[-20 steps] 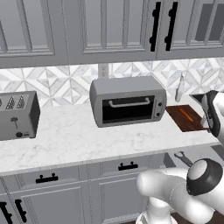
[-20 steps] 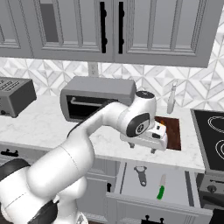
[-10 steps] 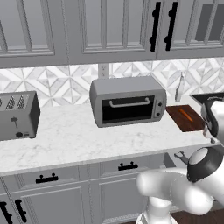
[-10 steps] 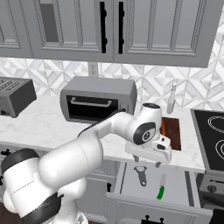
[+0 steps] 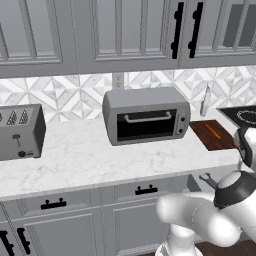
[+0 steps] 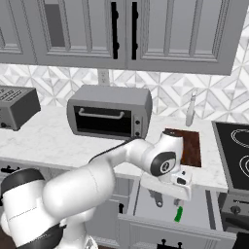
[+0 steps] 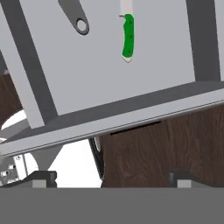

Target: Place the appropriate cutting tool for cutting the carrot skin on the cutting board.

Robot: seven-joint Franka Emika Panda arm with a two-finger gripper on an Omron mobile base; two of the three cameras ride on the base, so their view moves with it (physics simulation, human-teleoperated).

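The cutting tool, a dark peeler (image 6: 156, 198), lies in the open drawer (image 6: 146, 206) below the counter; its handle end with a hole (image 7: 77, 20) shows at the top of the hand view. My gripper (image 6: 168, 189) hangs over the drawer, pointing down, open with nothing between its fingertips (image 7: 42, 176). The reddish-brown cutting board (image 5: 216, 136) lies on the counter right of the toaster oven, with the orange carrot (image 5: 212, 131) on it. The board (image 6: 192, 146) is partly hidden behind my arm in the right base view.
A green-handled knife (image 7: 127, 37) lies in the drawer beside the peeler. A toaster oven (image 5: 146, 116) and a toaster (image 5: 20, 131) stand on the counter, with a bottle (image 6: 190, 109) behind the board. A black stovetop (image 6: 237, 154) is at the right.
My hand has come down from in front of the cutting board to over the open drawer. The gripper has stayed open.
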